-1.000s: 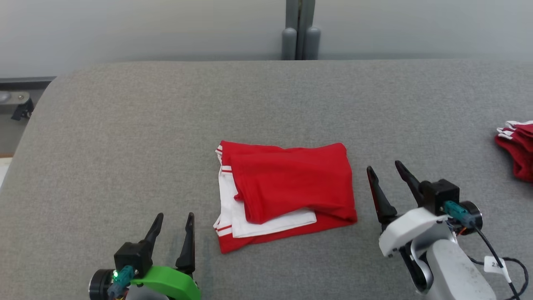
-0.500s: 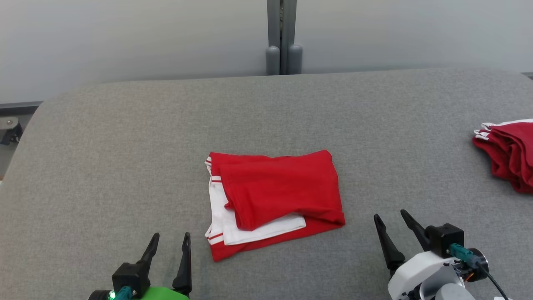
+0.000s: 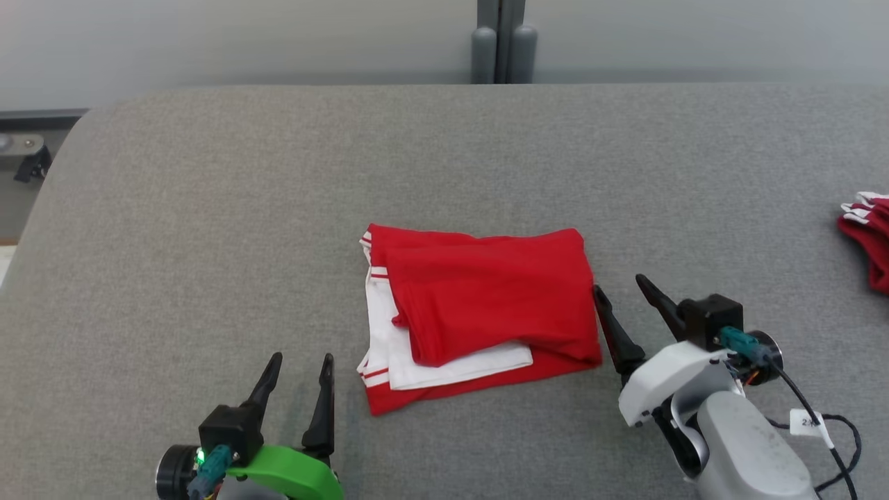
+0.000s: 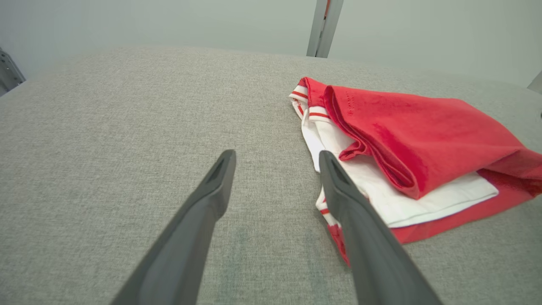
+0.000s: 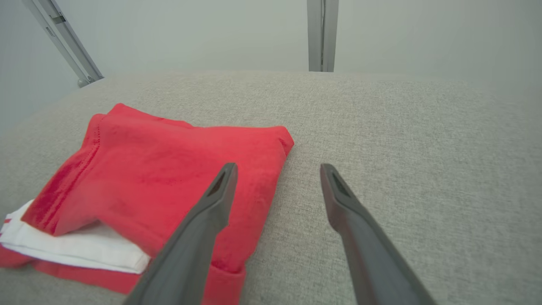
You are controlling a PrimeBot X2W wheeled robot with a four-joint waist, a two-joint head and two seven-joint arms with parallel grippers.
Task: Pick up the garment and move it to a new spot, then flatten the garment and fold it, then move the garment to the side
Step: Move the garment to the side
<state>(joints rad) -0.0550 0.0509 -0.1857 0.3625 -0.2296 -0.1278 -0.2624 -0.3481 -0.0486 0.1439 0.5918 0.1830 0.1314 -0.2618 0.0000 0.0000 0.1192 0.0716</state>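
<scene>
Head view: folded red-and-white garment [image 3: 486,305] lies mid grey padded surface [image 3: 208,243], long axis left-right. Right gripper [image 3: 618,283] spread, empty, one finger just beside the garment's right edge. Left gripper [image 3: 301,357] spread, empty, near the front-left corner but apart. Right arm is nearer. Second red pile [image 3: 868,236] at far right, well apart

Left wrist view: garment [image 4: 423,140] lies ahead and right of the spread fingers, white layer closest

Right wrist view: garment [image 5: 169,178] ahead-left, its right edge falls between the spread fingers, left finger over cloth, contact cannot be told

Judgement: folding looks done, right gripper suited to take that edge for the move aside
</scene>
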